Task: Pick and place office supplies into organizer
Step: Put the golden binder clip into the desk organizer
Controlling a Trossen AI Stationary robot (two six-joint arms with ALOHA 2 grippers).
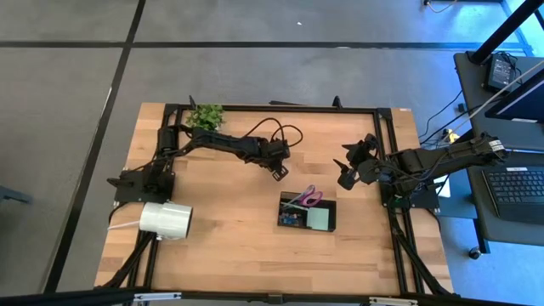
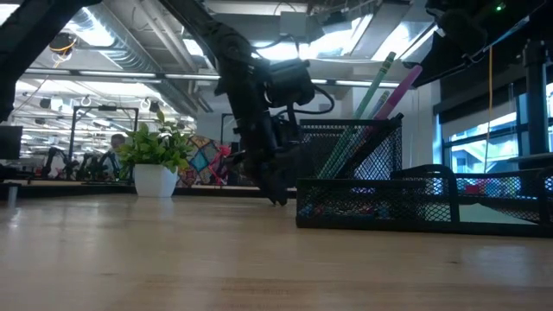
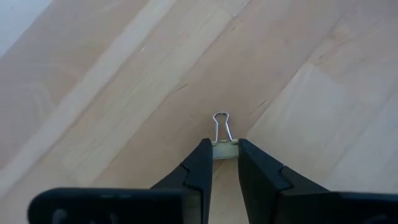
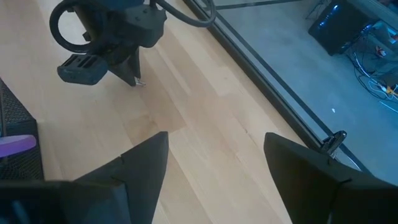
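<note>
- Looking at the centre of the high view, we see the left hand (image 1: 278,172) down at the wooden surface (image 1: 229,246), its fingers narrowed onto a small binder clip (image 3: 222,142), touching both its sides.
- We find the right hand (image 1: 344,166) right of centre, fingers wide, holding nothing.
- We see the black organizer (image 1: 307,212) below centre, with purple-handled scissors (image 1: 308,198) and a pale green pad (image 1: 320,219) inside.

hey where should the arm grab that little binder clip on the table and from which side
Grip the binder clip by its pale body, from above, one finger at each narrow end. Its wire loop sticks out flat along the table, too thin to pinch, while the body is wider. The left pincer already straddles the body this way; the right pincer waits open nearby.
</note>
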